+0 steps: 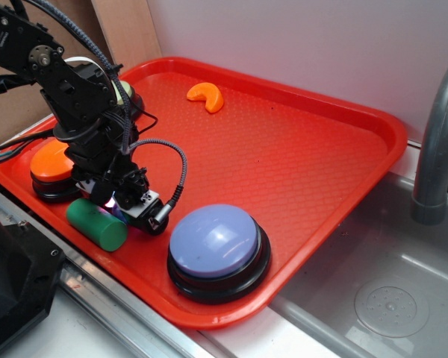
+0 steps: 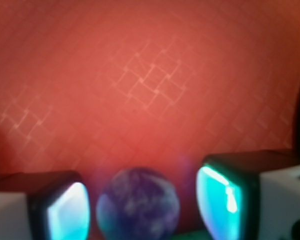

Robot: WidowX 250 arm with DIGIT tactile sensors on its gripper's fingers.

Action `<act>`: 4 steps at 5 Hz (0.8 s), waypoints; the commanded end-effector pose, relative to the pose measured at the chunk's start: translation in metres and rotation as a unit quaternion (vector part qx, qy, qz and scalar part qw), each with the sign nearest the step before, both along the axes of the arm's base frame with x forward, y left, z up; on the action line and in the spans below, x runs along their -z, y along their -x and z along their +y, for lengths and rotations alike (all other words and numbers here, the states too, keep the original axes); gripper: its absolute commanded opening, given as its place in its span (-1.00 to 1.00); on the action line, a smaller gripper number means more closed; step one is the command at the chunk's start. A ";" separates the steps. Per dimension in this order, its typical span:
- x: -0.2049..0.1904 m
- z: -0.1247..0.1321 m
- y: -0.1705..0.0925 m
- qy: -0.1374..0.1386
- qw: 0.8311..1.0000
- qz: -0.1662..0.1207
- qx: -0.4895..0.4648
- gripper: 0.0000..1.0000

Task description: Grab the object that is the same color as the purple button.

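Two fingers (image 2: 65,212) of the gripper (image 2: 140,207) stand apart with the little purple ball (image 2: 138,205) sitting between them, not squeezed, down on the red tray (image 1: 299,149) beside the green cylinder (image 1: 97,222) and near the big purple button (image 1: 215,240).

Tray (image 1: 343,127) was red textured plastic; purple button (image 1: 215,240) glossy smooth; ball (image 2: 138,205) glossy, mottled; sink (image 1: 403,283) matt metal.

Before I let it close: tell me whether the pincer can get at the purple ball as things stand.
Probably yes. In the wrist view the purple ball sits between the open pincer's fingers, with a gap on each side and nothing between them. The green cylinder lies close beside it.
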State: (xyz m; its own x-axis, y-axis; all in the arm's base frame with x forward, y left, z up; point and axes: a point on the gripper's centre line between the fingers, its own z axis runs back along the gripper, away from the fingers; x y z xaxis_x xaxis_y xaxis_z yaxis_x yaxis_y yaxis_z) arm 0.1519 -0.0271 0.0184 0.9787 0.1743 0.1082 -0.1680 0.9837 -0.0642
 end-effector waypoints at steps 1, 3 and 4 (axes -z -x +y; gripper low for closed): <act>-0.038 0.022 -0.010 0.008 0.998 0.000 -0.063 -1.00; -0.117 0.043 -0.062 0.010 0.989 -0.011 -0.148 -1.00; -0.157 0.045 -0.098 0.023 0.985 -0.036 -0.166 -1.00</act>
